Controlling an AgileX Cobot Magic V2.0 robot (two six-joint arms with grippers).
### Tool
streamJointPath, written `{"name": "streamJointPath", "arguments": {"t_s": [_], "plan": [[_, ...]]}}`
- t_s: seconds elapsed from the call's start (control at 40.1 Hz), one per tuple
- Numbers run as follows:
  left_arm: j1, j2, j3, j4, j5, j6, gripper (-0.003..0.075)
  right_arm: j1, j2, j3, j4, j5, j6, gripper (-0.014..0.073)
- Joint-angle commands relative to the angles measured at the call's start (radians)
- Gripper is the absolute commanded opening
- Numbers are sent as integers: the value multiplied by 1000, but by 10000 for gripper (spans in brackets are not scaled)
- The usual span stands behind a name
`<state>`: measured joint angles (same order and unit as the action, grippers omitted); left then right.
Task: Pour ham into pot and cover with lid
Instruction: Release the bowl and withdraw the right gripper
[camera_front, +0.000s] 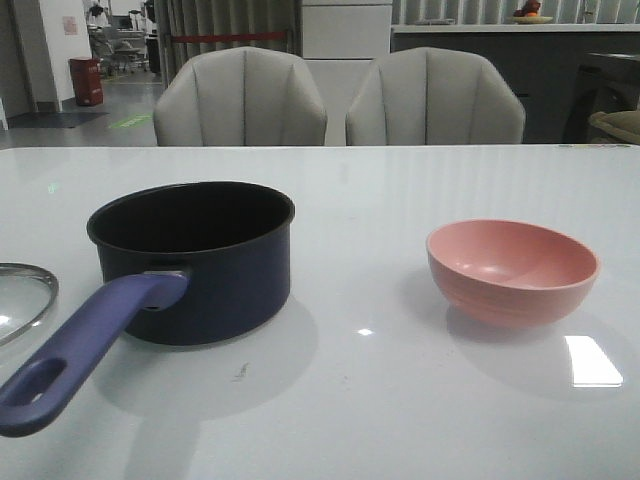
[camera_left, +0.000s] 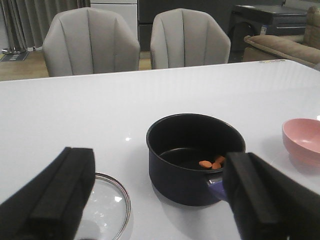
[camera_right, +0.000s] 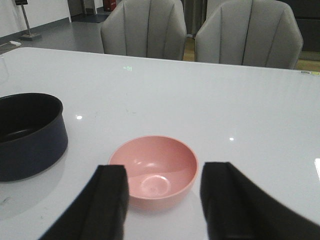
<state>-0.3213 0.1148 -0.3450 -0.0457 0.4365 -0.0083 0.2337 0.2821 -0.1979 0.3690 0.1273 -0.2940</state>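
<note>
Left gripper (camera_left: 157, 200): jaws spread wide, nothing between them, held above the table (camera_front: 400, 400) on the near side of the pot. One black finger (camera_left: 55, 200) sits over the lid, the other over the root of the pot handle.

Right gripper (camera_right: 162, 205): also parted and empty, hovering just on the near side of the pink bowl (camera_right: 154, 171), fingers (camera_right: 107, 205) flanking it in view without touching.

Pot (camera_front: 195, 260): dark navy, black inside, upright on the white table, left of centre. Purple-blue handle (camera_front: 85, 345) runs toward the robot and to its left, hole at the end. Uncovered.

Ham (camera_left: 212, 163): a few small orange pieces on the pot floor, bunched against the wall on the handle side. Seen from the left wrist view only; the rim hides them from the front.

Lid (camera_left: 102, 207): flat on the table just left of the pot, near the handle, apart from the pot wall. Metal rim and glass visible; the rest is cut off at the frame edge or behind the finger.

Pink bowl: upright, empty, right of the pot, well apart.

Two grey chairs (camera_front: 240, 100) stand behind the table's far edge
</note>
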Motion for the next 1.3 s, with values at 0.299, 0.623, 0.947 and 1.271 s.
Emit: {"name": "streamJointPath", "arguments": {"t_s": [0.299,0.623,0.947,1.271], "plan": [[-8,64,-66,-3,-80,-3,585,1,6,-30,9,-70,3,161],[98,402,-252,22,-7,-58,628,1,6,-30,9,-70,3,161],[316,856,-472,-54,155,-80,626,1,6,-30,9,-70,3,161],[352,1289,-710,-94,347,-80,625,1,6,-30,9,-70,3,161]]}}
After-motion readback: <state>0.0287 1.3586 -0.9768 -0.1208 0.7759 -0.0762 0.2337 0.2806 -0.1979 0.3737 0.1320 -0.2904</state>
